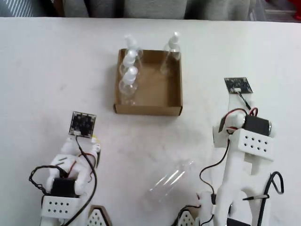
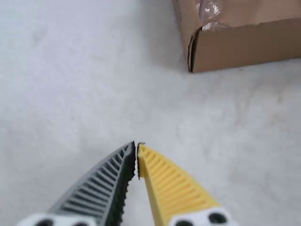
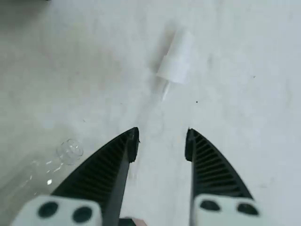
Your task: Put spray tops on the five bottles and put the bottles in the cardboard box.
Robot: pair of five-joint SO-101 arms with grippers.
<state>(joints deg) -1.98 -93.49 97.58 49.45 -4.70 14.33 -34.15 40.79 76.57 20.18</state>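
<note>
White table (image 1: 47, 61), cardboard box (image 1: 148, 109), bottle (image 1: 170, 181) (on its side), spray top (image 3: 176, 59)

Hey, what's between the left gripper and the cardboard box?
Nothing: bare white table separates the left gripper from the cardboard box, seen in the left wrist view.

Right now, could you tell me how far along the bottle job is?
Done: four capped bottles seem to stand in the box. In hand: nothing gripped; the right fingers are open near the loose spray top, the left fingers shut and empty. Left: the fifth bottle lies uncapped on the table; it needs that top, then the box.
</note>
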